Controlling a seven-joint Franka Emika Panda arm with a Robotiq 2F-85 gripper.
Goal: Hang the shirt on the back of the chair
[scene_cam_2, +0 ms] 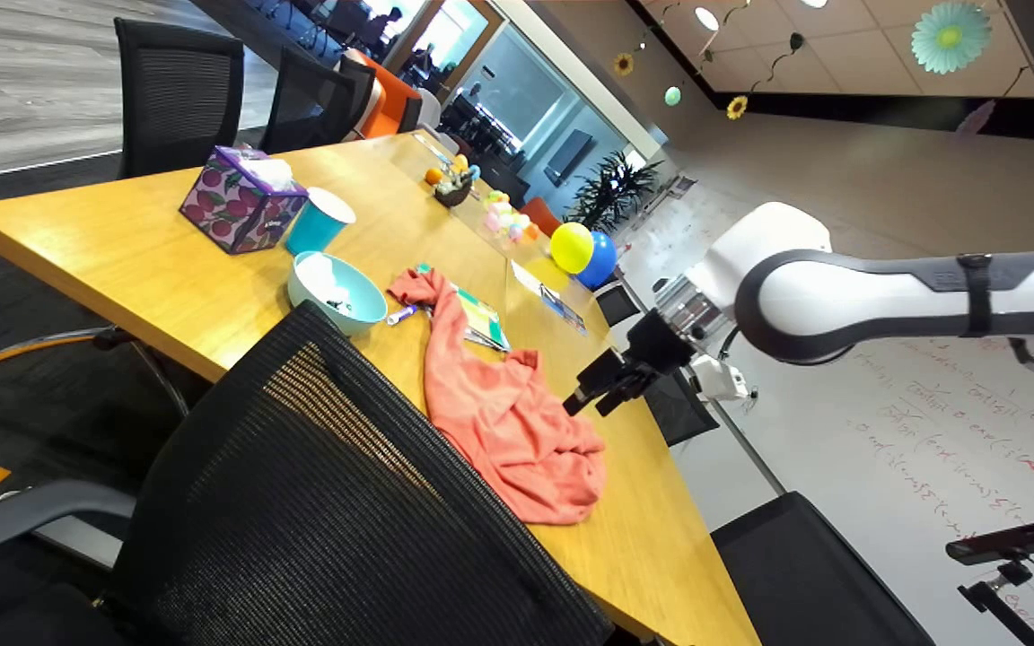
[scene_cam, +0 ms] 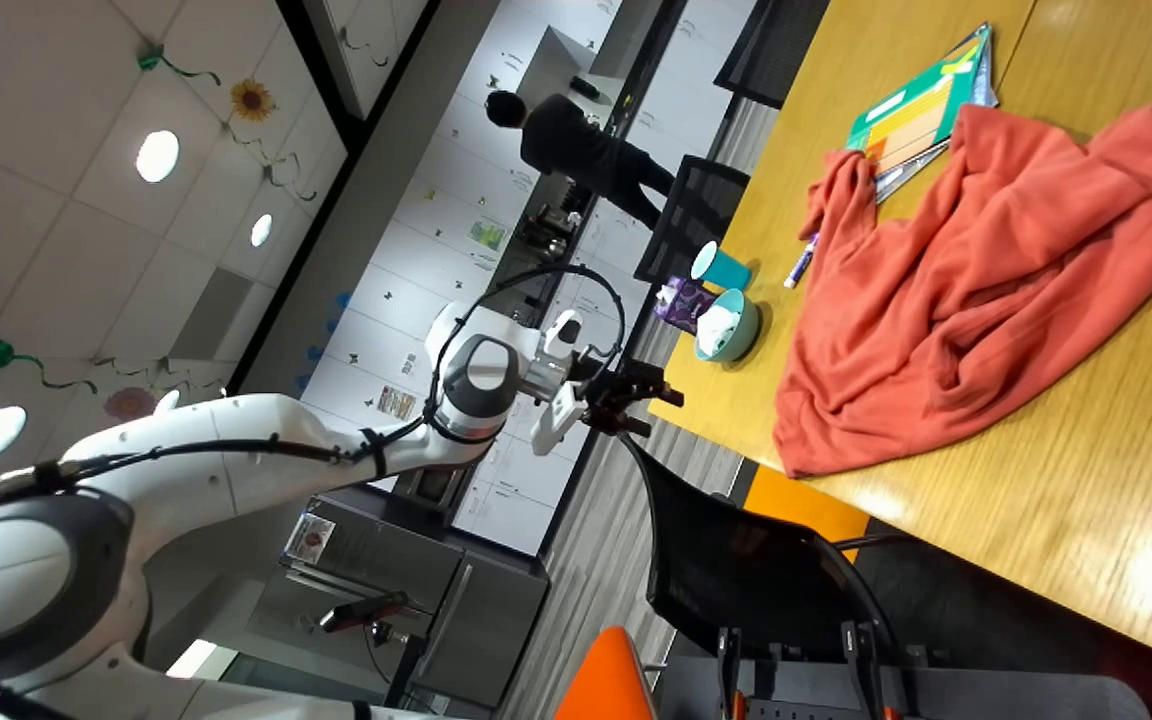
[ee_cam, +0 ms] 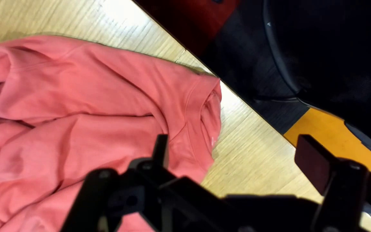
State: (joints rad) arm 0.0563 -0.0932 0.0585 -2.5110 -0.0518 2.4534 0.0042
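Observation:
The orange-red shirt lies crumpled on the wooden table, seen in both exterior views (scene_cam: 996, 300) (scene_cam_2: 503, 417) and in the wrist view (ee_cam: 101, 96). A black mesh chair stands at the table's edge, its back visible in both exterior views (scene_cam: 736, 545) (scene_cam_2: 319, 502); part of it also shows in the wrist view (ee_cam: 343, 48). My gripper is open and empty, held in the air above the shirt and table level, seen in both exterior views (scene_cam: 660, 413) (scene_cam_2: 589, 406). In the wrist view the gripper's (ee_cam: 232, 148) left finger overlaps the shirt; the right finger overlaps the table edge.
On the table (scene_cam: 1066, 530) stand a teal bowl (scene_cam: 744, 332), a blue cup (scene_cam: 726, 268) and a purple tissue box (scene_cam_2: 239, 211). Papers (scene_cam: 921, 105) and a marker (scene_cam: 801, 262) lie beside the shirt. A person (scene_cam: 576, 140) stands in the background.

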